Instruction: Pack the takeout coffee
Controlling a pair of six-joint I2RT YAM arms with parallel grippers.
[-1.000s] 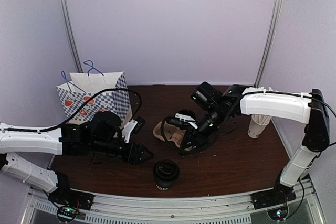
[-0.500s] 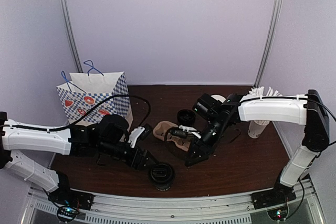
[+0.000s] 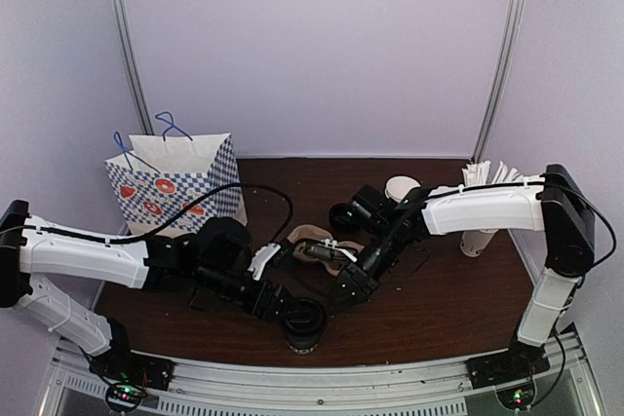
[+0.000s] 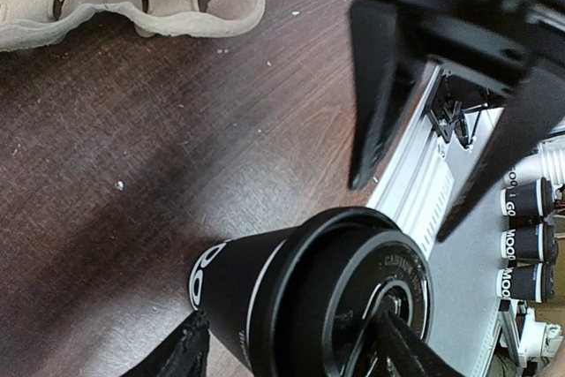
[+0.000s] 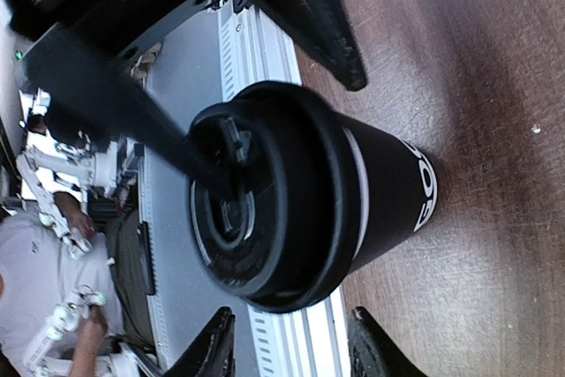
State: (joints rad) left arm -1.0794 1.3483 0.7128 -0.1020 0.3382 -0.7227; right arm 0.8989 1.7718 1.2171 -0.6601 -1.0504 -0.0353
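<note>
The takeout coffee [image 3: 305, 323], a black cup with a black lid, stands upright near the table's front edge. My left gripper [image 3: 285, 311] reaches it from the left. In the left wrist view its open fingers straddle the coffee [image 4: 300, 293]; one fingertip [image 4: 183, 352] sits just off the cup wall and the other crosses in front of the lid. My right gripper [image 3: 343, 291] hangs open just behind and right of the cup. In the right wrist view the coffee [image 5: 291, 192] lies just ahead of the right gripper [image 5: 287, 350], and nothing is between its fingers.
A checked paper bag [image 3: 175, 182] stands at the back left. A pulp cup carrier [image 3: 310, 239] lies mid-table with a black cup [image 3: 343, 216] behind it. A white cup [image 3: 400, 188] and a cup of straws [image 3: 478, 231] stand on the right. The metal front rail [image 3: 322, 377] runs close by.
My left gripper has come down a little beside the coffee. My right gripper has come down and forward from over the carrier toward the cup. The cup has barely shifted.
</note>
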